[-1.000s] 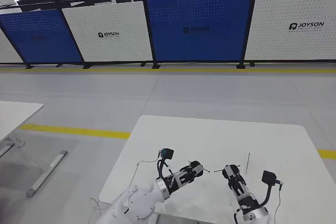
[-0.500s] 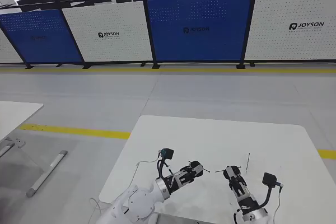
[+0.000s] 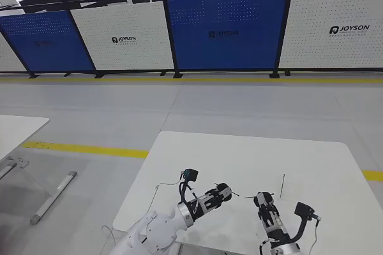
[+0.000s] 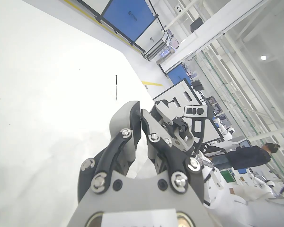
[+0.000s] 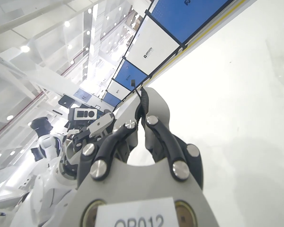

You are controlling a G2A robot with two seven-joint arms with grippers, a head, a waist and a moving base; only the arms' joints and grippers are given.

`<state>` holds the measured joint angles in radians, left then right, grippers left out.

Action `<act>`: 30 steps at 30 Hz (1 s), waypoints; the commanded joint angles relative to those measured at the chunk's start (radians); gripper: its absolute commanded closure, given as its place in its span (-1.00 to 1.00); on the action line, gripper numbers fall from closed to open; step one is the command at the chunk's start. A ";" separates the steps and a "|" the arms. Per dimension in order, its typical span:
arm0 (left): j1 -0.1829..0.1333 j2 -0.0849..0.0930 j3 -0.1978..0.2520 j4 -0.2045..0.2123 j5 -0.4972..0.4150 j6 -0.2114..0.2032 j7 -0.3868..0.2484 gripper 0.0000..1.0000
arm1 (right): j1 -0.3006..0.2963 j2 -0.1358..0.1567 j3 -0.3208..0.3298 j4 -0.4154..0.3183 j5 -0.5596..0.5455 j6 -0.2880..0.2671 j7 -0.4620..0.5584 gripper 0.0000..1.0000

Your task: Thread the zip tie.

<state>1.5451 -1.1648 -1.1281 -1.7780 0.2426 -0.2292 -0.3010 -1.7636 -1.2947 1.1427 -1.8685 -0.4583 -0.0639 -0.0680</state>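
- Top view: both forearms lie low over the near part of the white worktop [image 3: 242,153], angled inward so the two claws face each other, close but apart.
- The left claw [image 3: 227,189] points away and toward the right arm. A thin dark strand [image 3: 234,192] sticks out of its tip toward the other claw.
- The right claw [image 3: 258,196] points away and toward the left arm. The zip tie [image 3: 247,196] juts from its tip, long axis roughly across the worktop, aimed at the left claw.
- I cannot tell whether the strand and the zip tie are one piece.
- A loose zip tie [image 3: 282,184] lies flat just beyond the right claw, long axis running away from the robot.
- Left wrist view: the left claw's fingers [image 4: 132,119] are pressed together, with a dark sliver caught at the tips. The loose zip tie [image 4: 116,88] lies straight, head at its far end.
- Right wrist view: the right claw's fingers [image 5: 153,105] are clamped on the zip tie [image 5: 136,88]. Its square head stands out past the tips, tilted toward the left claw.
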 commanded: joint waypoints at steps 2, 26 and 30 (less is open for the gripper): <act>0.000 0.000 0.000 0.000 0.000 0.000 0.000 1.00 | 0.004 0.001 0.005 -0.002 0.058 -0.020 0.051 1.00; 0.000 0.000 0.000 0.000 0.000 0.000 0.000 1.00 | 0.020 -0.007 0.004 0.018 0.087 -0.012 -0.005 1.00; 0.000 0.000 0.000 0.000 0.000 0.000 0.000 1.00 | 0.020 -0.007 0.004 0.018 0.087 -0.012 -0.005 1.00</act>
<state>1.5451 -1.1648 -1.1281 -1.7780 0.2426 -0.2292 -0.3010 -1.7431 -1.3015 1.1463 -1.8503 -0.3711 -0.0755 -0.0727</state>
